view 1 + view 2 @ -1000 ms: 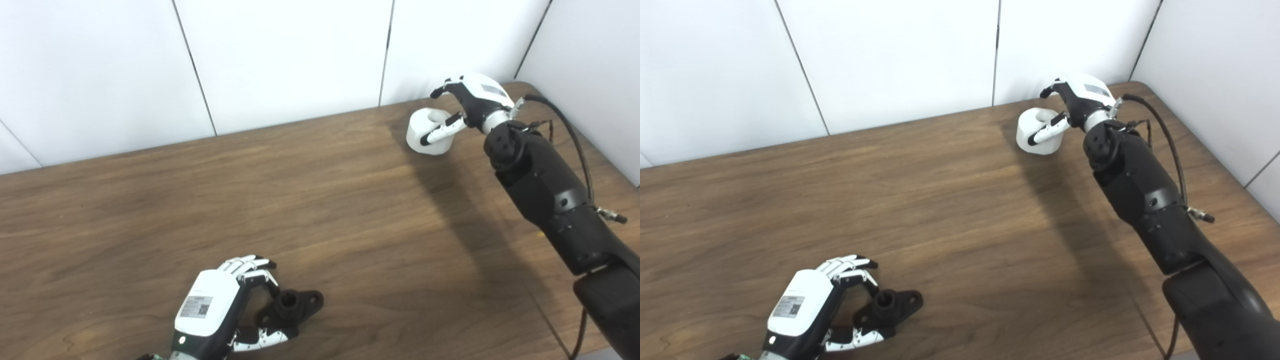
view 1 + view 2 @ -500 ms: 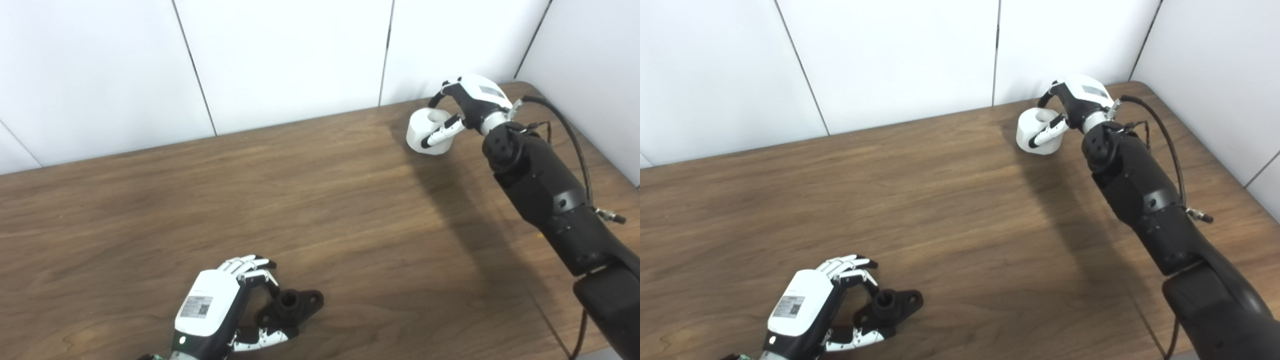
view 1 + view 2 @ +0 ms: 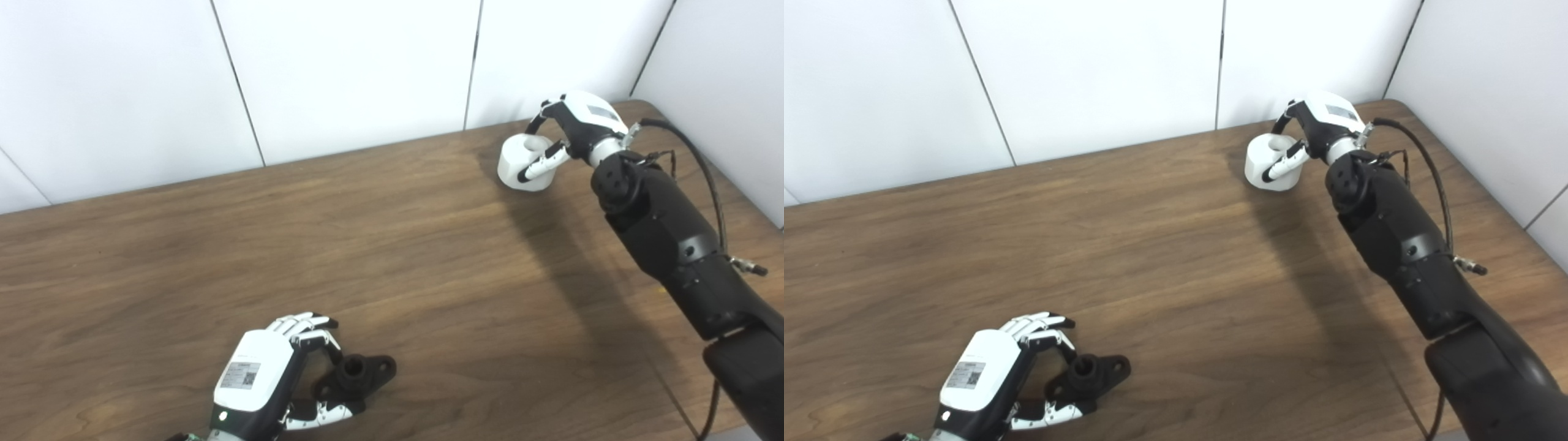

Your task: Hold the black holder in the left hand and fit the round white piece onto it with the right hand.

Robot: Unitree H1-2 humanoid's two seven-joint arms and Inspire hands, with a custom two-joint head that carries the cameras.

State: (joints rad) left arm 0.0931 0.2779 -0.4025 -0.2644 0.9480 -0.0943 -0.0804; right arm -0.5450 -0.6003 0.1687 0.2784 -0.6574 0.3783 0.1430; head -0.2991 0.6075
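Wooden table (image 3: 184, 257) seen from above, with white wall panels behind it and two robot arms reaching in from the near edge.

At the near left, the left hand (image 3: 269, 383) rests low on the table with its fingers curled around the black holder (image 3: 358, 373). The fingers arch over the holder's far side and the thumb presses in from the near side, so the hand appears closed on it, though the holder seems to sit on the wood rather than be lifted. The holder's round socket faces upward, and its long axis runs left to right, with a flat ear sticking out to the right, free of the fingers.

At the far right corner, the right hand (image 3: 1317, 131) is set around the round white piece (image 3: 1265, 165). Its fingers reach down behind its far side, outside the central hollow, and the thumb lies across the near side wall. The grasp is not yet closed, and the piece still sits on the table.

The two parts lie well apart, on a diagonal across the table. The white piece is far and right of the holder, so the fitting probably depends on the right arm carrying it near and left, hollow side down over the upward socket.
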